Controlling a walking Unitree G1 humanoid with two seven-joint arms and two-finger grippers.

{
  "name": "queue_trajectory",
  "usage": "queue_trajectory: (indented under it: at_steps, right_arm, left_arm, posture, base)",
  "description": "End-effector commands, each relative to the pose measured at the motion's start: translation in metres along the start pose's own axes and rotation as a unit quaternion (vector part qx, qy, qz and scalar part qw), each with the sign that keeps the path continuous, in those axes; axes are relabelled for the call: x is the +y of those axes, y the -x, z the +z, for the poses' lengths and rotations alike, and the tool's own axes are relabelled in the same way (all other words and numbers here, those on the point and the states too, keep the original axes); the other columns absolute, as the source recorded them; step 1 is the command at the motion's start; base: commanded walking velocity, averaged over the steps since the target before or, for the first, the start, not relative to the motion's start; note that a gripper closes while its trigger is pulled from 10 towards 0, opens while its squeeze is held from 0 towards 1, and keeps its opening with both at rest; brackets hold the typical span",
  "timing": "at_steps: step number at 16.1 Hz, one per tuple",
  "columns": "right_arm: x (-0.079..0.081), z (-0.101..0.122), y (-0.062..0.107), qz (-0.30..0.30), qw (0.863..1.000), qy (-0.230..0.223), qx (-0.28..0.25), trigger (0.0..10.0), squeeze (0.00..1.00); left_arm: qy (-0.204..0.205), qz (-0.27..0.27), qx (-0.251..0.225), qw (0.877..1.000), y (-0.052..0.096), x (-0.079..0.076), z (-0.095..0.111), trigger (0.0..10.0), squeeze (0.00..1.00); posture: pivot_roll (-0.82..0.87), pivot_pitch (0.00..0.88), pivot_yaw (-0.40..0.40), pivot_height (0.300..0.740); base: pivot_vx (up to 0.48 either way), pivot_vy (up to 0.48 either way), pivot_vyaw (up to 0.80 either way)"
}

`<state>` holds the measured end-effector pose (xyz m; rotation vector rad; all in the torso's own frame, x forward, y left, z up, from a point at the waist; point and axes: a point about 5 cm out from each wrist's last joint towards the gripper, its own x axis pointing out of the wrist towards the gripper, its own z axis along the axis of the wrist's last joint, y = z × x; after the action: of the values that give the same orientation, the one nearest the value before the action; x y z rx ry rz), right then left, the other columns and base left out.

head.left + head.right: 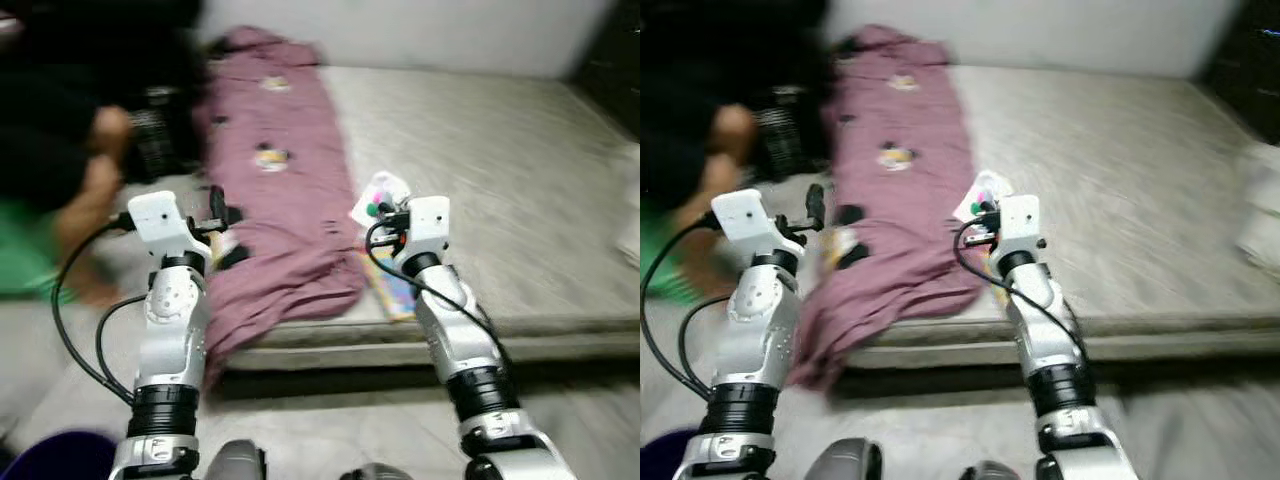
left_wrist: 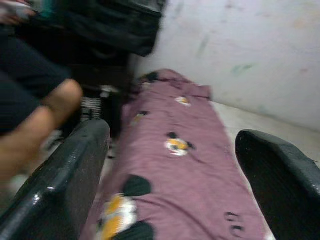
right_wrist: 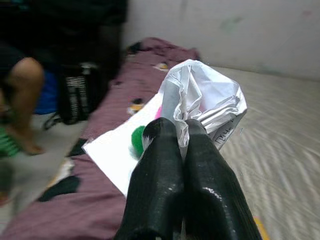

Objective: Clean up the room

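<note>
My right gripper (image 3: 181,127) is shut on a crumpled white paper (image 3: 205,97), held up over the near edge of the grey mattress (image 1: 480,160). Held with it is a flat white sheet (image 3: 112,152) with green and pink blobs on it. A maroon blanket (image 1: 280,180) with cartoon mouse prints runs along the mattress's left side and hangs over its front edge. Over the blanket's near part my left gripper (image 2: 172,135) stands open, with nothing between its fingers (image 2: 75,170).
A person's bare limbs (image 1: 95,190) and a black bag (image 1: 155,140) are on the floor left of the mattress. A colourful flat sheet (image 1: 392,282) lies at the mattress edge. Pale things (image 1: 630,205) sit at the far right. A purple bin (image 1: 50,455) is at bottom left.
</note>
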<state>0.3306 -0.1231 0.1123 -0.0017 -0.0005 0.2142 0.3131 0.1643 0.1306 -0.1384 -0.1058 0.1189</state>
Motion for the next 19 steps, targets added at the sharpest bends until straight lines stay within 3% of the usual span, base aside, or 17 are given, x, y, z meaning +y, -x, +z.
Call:
queue_trajectory:
  at_steps: [1, 3, 6, 10, 19]
  right_arm:
    - [0.000, 0.006, -0.003, -0.001, 1.000, 0.003, -0.012, 10.0, 0.00]
    - [0.000, 0.006, -0.003, 0.001, 1.000, 0.005, -0.012, 10.0, 0.00]
    - [0.001, 0.007, -0.004, 0.005, 1.000, 0.009, -0.012, 10.0, 0.00]
    - [0.002, 0.007, -0.006, 0.008, 1.000, 0.008, -0.013, 10.0, 0.00]
    - [0.003, 0.008, -0.008, 0.010, 1.000, 0.001, -0.018, 10.0, 0.00]
  left_arm:
    - [-0.012, -0.008, 0.001, 1.000, 0.001, 0.000, -0.002, 10.0, 0.00]
    - [-0.014, -0.021, -0.009, 1.000, 0.003, -0.005, -0.001, 10.0, 0.00]
    - [-0.046, -0.031, -0.017, 0.998, 0.005, -0.013, 0.000, 10.0, 0.00]
    - [-0.028, -0.026, -0.008, 0.999, 0.003, -0.011, -0.002, 10.0, 0.00]
    - [-0.047, -0.034, 0.001, 0.998, 0.001, -0.013, -0.006, 10.0, 0.00]
  posture:
    - [0.07, 0.000, -0.079, 0.740]
    - [0.07, 0.000, -0.083, 0.740]
    - [0.07, 0.000, -0.085, 0.740]
    - [0.07, 0.000, -0.082, 0.740]
    - [0.07, 0.000, -0.072, 0.740]
  base:
    - [0.000, 0.000, 0.80]
    - [0.000, 0.000, 0.80]
    - [0.000, 0.000, 0.80]
    - [0.000, 0.000, 0.80]
    - [0.000, 0.000, 0.80]
